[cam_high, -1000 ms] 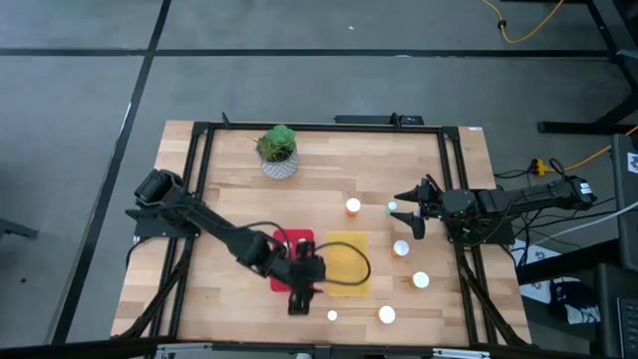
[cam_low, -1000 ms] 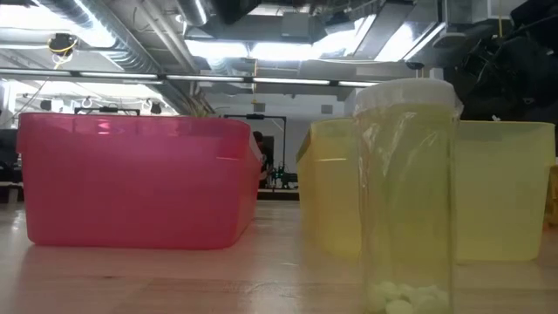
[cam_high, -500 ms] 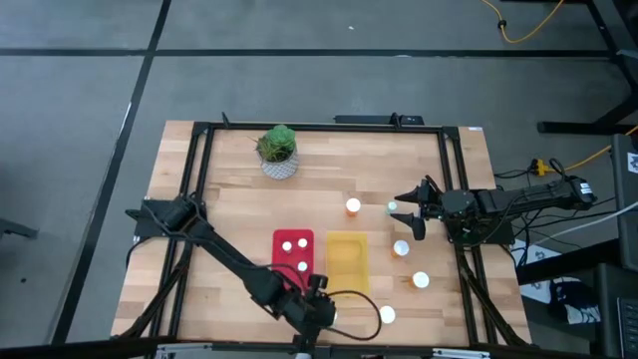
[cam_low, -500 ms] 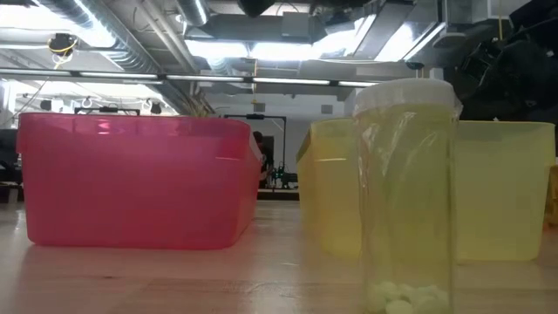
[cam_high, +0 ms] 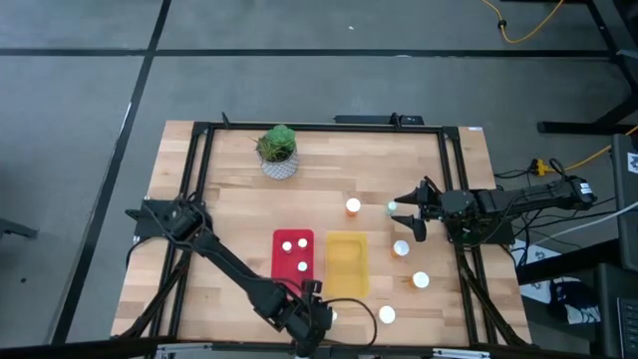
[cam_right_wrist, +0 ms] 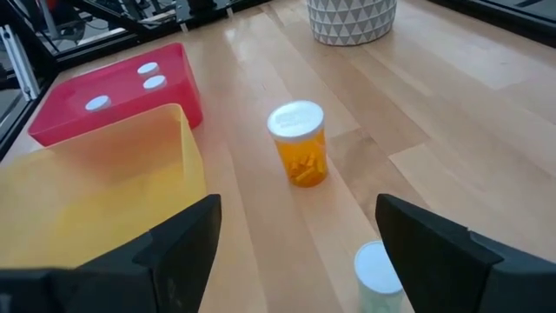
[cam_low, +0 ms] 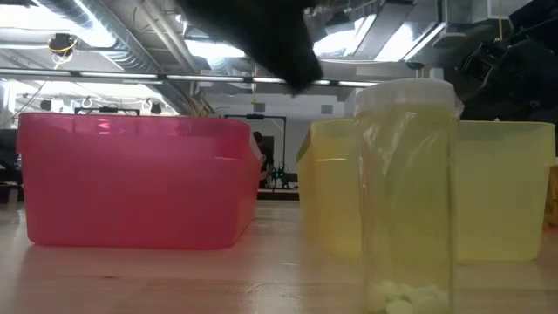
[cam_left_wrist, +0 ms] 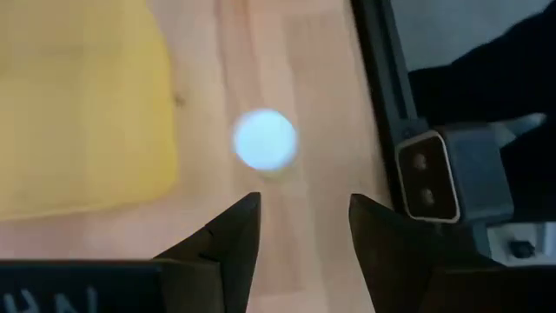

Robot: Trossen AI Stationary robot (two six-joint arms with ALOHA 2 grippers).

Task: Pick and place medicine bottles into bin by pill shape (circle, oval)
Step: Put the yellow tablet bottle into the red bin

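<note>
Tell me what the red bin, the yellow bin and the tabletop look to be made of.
Red bin and yellow bin: likely translucent plastic, smooth and slightly glossy; light shows through the walls. Tabletop: pale wood planks, satin finish; visible grain, board seams and soft reflections.

Red bin (cam_high: 292, 253), yellow bin (cam_high: 346, 262), orange bottle (cam_right_wrist: 300, 146) white-capped, triangle-patterned pot (cam_right_wrist: 351, 17).

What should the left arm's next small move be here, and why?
Probably lower the left gripper while moving it forward to the white-capped bottle near the table's front edge. Its fingers are open and the cap sits just ahead of the gap, beside the yellow bin, so it looks lined up for a grasp. The right gripper waits at the right side.
</note>
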